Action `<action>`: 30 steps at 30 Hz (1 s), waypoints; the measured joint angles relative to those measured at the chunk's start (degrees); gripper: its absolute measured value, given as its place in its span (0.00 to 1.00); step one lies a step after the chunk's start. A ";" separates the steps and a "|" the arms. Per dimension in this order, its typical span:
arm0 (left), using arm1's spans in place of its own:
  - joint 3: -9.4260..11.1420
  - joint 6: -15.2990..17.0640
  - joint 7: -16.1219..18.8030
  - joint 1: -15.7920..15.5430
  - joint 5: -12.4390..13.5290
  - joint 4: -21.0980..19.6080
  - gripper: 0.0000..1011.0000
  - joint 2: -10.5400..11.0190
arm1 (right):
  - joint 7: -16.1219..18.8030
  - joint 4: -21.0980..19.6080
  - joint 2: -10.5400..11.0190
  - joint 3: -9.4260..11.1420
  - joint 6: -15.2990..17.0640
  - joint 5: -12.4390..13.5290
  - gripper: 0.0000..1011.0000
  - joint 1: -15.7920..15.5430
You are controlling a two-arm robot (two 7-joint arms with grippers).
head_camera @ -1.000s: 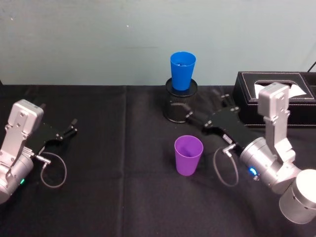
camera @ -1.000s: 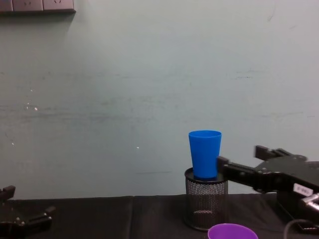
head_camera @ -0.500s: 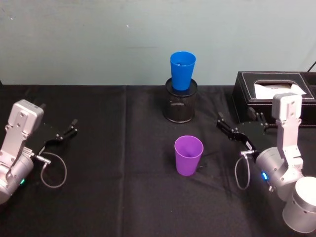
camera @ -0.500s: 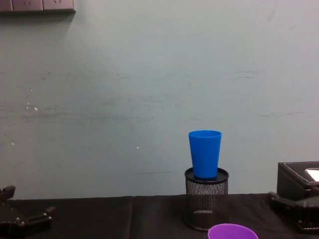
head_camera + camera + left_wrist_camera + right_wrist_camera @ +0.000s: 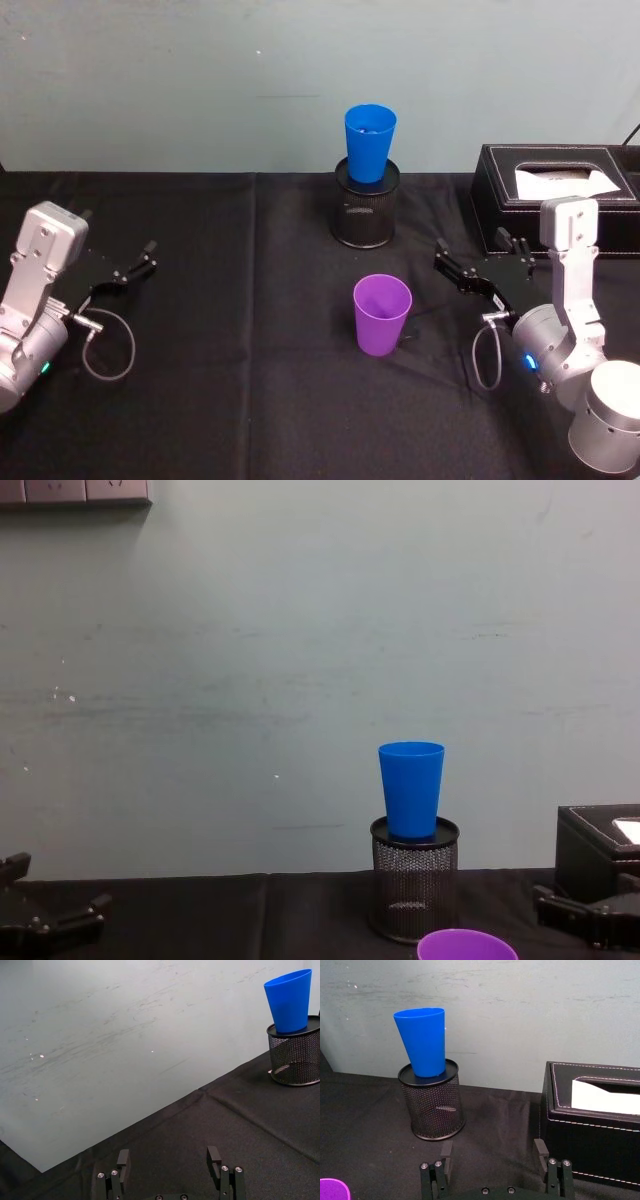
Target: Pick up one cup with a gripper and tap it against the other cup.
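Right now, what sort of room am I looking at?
Probably a robot test bench in a lab or office: a black-clothed table against a bare wall, staged with a purple cup, a blue cup on a mesh pen holder, and a tissue box.

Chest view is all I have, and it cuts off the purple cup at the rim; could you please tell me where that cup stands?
Observer: The purple cup stands upright on the black cloth, nearer the robot than the mesh holder and apart from it.
Operator: Thank you. How close is the right gripper to it?
Observer: The right gripper is off to the cup's right, not touching it, with its fingers open and nothing between them.
Operator: And is the left gripper open as well?
Observer: Yes, the left gripper is open and empty, over the cloth far to the left of both cups.
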 joint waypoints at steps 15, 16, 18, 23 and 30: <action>0.00 0.00 0.00 0.00 0.00 0.00 0.99 0.00 | -0.07 -0.25 0.06 -0.09 -0.12 0.09 0.99 -0.06; 0.00 0.00 0.00 0.00 0.00 0.00 0.99 0.00 | -0.07 -0.26 0.07 -0.09 -0.12 0.10 0.99 -0.07; 0.00 0.00 0.00 0.00 0.00 0.00 0.99 0.00 | -0.08 -0.28 0.08 -0.09 -0.14 0.11 0.99 -0.08; 0.00 0.00 0.00 0.00 0.00 0.00 0.99 0.00 | -0.10 -0.31 0.09 -0.09 -0.17 0.14 0.99 -0.08; 0.00 0.00 0.00 0.00 0.00 0.00 0.99 0.00 | -0.11 -0.35 0.09 -0.10 -0.18 0.17 0.99 -0.08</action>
